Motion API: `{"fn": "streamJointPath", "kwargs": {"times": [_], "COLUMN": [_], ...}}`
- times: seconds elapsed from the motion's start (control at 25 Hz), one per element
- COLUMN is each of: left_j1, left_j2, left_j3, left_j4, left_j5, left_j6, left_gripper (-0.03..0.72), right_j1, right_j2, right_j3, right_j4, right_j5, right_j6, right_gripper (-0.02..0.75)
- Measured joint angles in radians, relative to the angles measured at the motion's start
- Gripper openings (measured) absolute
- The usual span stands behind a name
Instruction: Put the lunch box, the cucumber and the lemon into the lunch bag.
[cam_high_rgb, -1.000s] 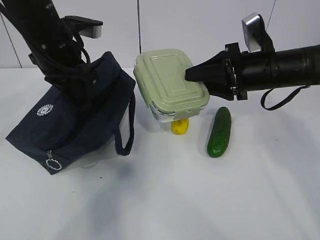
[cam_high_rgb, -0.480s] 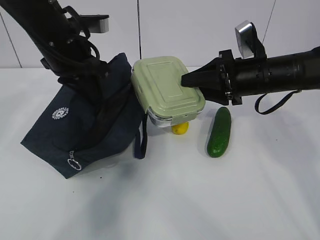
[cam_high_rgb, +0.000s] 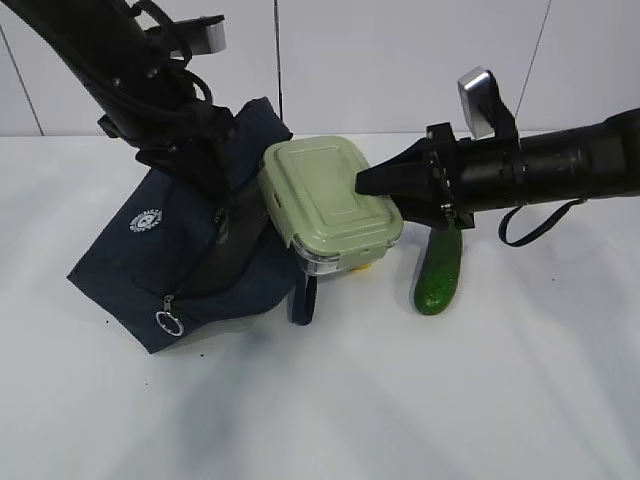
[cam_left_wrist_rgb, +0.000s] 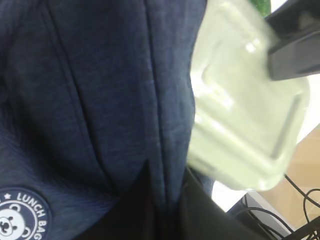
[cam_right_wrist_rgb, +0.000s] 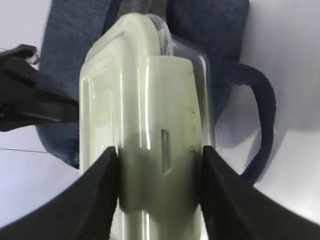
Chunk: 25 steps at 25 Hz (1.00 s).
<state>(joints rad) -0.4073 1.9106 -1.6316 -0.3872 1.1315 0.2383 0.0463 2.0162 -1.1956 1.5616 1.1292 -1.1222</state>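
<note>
My left gripper (cam_high_rgb: 215, 185) is shut on a fold of the navy lunch bag (cam_high_rgb: 150, 255) near its top and holds it up at a slant; the left wrist view shows the fabric (cam_left_wrist_rgb: 100, 90) pinched in the gripper (cam_left_wrist_rgb: 167, 175). My right gripper (cam_high_rgb: 372, 183) is shut on the lunch box (cam_high_rgb: 320, 195), gripping its sage-green lid and clear base by the sides (cam_right_wrist_rgb: 150, 115), held in the air at the bag's right edge. The cucumber (cam_high_rgb: 440, 268) lies on the table to the right. The lemon (cam_high_rgb: 366, 267) is almost hidden under the lunch box.
The bag's loop handle (cam_high_rgb: 304, 298) hangs below the lunch box, also in the right wrist view (cam_right_wrist_rgb: 262, 125). The zipper's silver ring pull (cam_high_rgb: 167, 321) hangs at the bag's lower corner. A white wall stands behind the white table (cam_high_rgb: 400, 400).
My left arm has carried the bag up and to the right. My right gripper has moved the lunch box left and lower, up against the bag, covering more of the lemon.
</note>
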Motion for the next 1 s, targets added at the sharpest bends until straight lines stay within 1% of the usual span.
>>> {"fn": "streamJointPath", "kwargs": {"times": [0.16,0.32,0.56,0.76,1.0], "left_j1": [0.000,-0.007,-0.033,-0.036,-0.036], "left_j2": [0.000,0.000,0.000,0.000,0.000], "left_j3": [0.000,0.000,0.000,0.000,0.000], "left_j4": [-0.028,-0.035,-0.038,-0.070,-0.078], "left_j5": [-0.004,-0.004,0.002,0.003,0.004], "left_j6": [0.000,0.000,0.000,0.000,0.000], "left_gripper": [0.011,0.011,0.011,0.010,0.010], "right_j1": [0.024,0.051,0.100,0.127,0.161], "right_j2": [0.039,0.068,0.109,0.114,0.118], "right_j3": [0.000,-0.006,-0.067,-0.127,-0.167], "right_j4": [0.002,0.038,0.067,0.071,0.069], "right_j5": [0.000,0.000,0.000,-0.022,-0.064], "right_j6": [-0.007,-0.014,-0.024,-0.029,-0.032], "right_gripper": [0.363,0.363,0.363,0.363,0.363]}}
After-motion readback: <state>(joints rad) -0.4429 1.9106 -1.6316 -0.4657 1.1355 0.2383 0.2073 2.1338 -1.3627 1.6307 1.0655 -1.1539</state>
